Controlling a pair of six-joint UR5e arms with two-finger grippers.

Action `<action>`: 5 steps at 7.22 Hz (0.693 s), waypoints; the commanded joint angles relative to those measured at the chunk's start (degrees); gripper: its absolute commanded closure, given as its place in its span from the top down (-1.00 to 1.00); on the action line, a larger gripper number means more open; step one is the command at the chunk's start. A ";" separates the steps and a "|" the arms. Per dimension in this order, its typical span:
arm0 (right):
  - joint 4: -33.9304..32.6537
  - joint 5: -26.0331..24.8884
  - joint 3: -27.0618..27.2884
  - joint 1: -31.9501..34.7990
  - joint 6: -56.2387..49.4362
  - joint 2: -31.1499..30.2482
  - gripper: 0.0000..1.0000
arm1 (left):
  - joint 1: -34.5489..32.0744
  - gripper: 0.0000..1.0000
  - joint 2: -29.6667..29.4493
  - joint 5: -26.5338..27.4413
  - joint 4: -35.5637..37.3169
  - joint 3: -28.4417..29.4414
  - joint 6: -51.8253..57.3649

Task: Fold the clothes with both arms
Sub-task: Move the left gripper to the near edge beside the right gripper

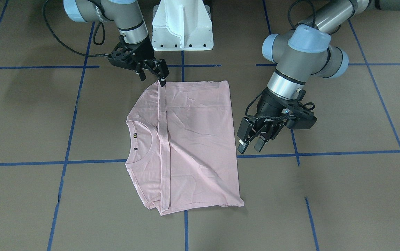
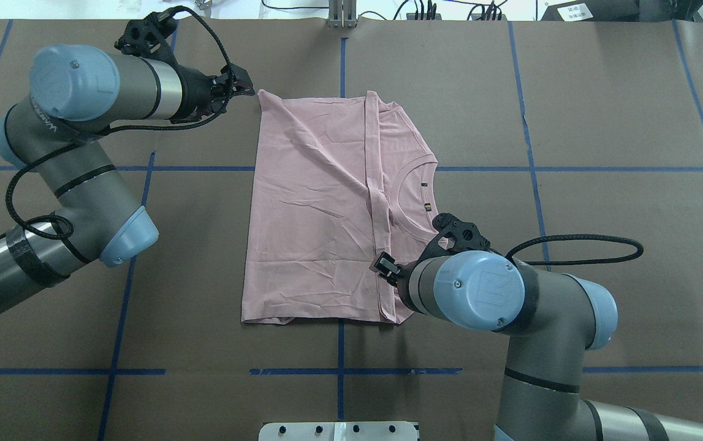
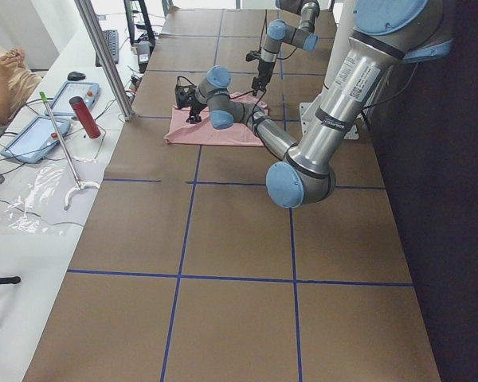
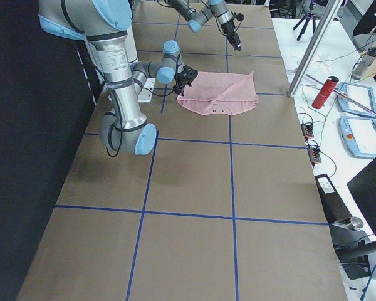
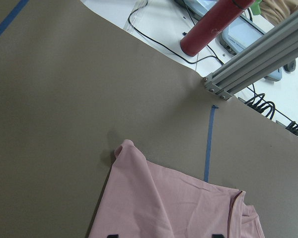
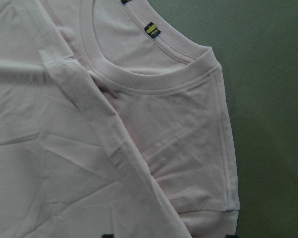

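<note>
The pale pink T-shirt (image 1: 200, 139) lies flat on the brown table, folded into a rough rectangle. A hem strip (image 1: 164, 139) runs across it, and the ribbed neck (image 1: 140, 139) shows beside the strip. The dog print is hidden. The shirt also shows in the overhead view (image 2: 314, 208). My left gripper (image 1: 251, 144) is open and empty, raised beside the shirt's edge near its far corner (image 2: 262, 98). My right gripper (image 1: 153, 79) is open over the shirt's near edge, by the end of the hem strip. The right wrist view shows the neck (image 6: 154, 82) and a sleeve hem below it.
The white pedestal base (image 1: 182, 28) stands at the robot's side of the table. Beyond the table's far edge are an aluminium post (image 5: 258, 54), a red cylinder (image 5: 213, 25), cables and tablets (image 3: 64, 103). Blue tape lines cross the brown table (image 1: 342, 195).
</note>
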 commanded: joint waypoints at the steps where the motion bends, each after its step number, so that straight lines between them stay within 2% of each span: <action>1: 0.01 -0.54 -4.59 -1.69 4.55 1.43 0.48 | 0.08 0.39 -0.10 0.02 0.10 -0.20 -0.31; 4: -0.09 -0.46 -6.09 -3.27 6.84 1.18 0.40 | 0.09 0.39 -0.10 0.02 0.89 -0.99 -0.31; 5: -0.17 -0.46 -6.36 -3.28 6.85 1.52 0.28 | 0.09 0.39 -0.10 0.02 1.24 -0.99 -0.31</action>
